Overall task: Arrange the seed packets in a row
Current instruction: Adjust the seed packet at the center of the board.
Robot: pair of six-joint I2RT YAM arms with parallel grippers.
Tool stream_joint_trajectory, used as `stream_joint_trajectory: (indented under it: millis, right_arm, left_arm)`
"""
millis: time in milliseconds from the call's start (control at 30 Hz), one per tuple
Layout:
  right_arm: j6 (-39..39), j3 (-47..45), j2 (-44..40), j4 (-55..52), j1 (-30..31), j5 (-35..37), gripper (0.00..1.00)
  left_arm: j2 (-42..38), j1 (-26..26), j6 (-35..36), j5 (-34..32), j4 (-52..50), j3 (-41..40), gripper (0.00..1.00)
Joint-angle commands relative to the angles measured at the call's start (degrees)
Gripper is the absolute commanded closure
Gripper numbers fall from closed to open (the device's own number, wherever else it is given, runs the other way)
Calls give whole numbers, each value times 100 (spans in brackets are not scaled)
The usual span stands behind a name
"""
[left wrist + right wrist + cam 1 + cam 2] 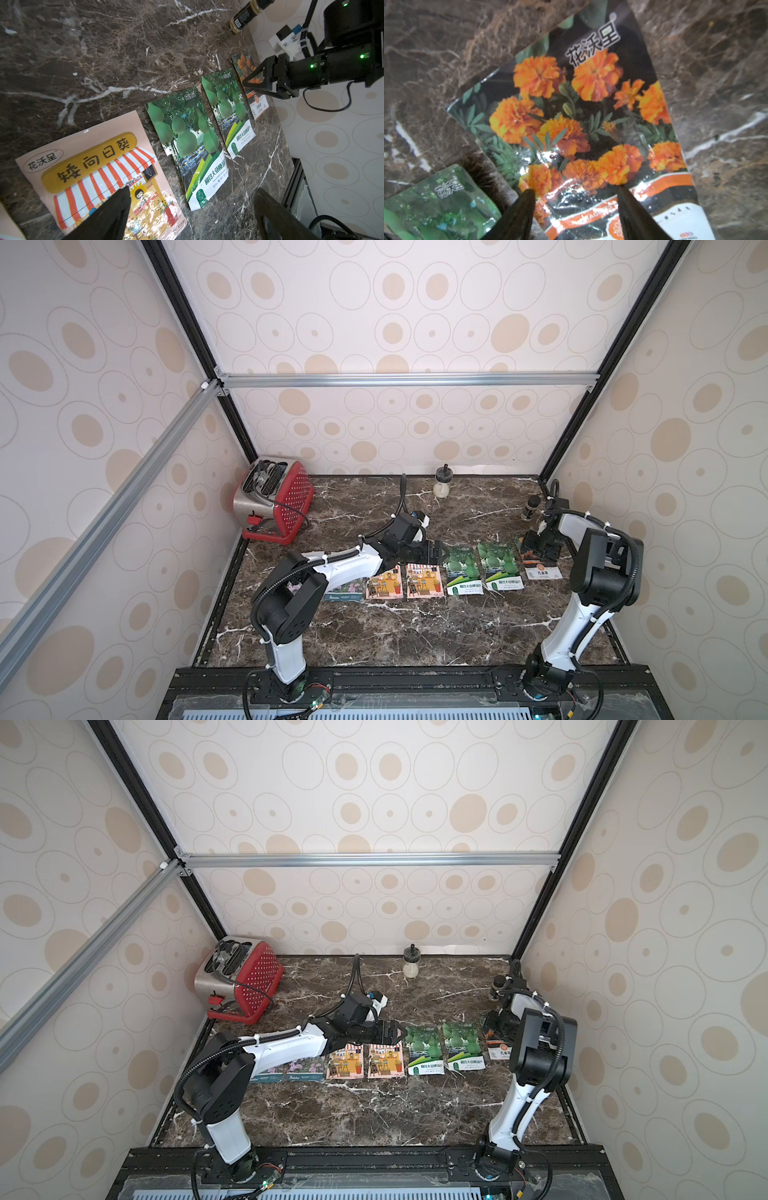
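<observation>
The seed packets (426, 1052) are laid in a row, 9 to 3 o'clock. Only the marigold packet (591, 124), at 3 o'clock, appears unaligned. The right claw (575, 188), above it, and the left claw (192, 190) are spread, empty.

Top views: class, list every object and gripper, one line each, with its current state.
Left gripper, open.
Right gripper, open.
Purple-flower packets, flat, face up, partly hidden.
Shopfront packets, flat, face up, side by side.
Gourd packets, flat, face up, side by side.
Marigold packet, flat, face up, beneath right gripper.
Toaster, upright.
Jars, upright, capped.
</observation>
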Motion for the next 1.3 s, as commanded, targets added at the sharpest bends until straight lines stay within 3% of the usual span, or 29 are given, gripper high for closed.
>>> stream_joint_trajectory:
  millis: [0,567,1267]
  right_arm:
    - [58,-270,-128,-253,0,-17,34]
    - [185,-571,-500,-313,-1,0,34]
    - [144,-193,-1206,-488,-1,290,33]
  left_arm:
    - [6,28,-33,39,149,-15,7]
    - [-34,29,-90,109,259,-87,7]
    - [-193,23,2,-19,132,-78,6]
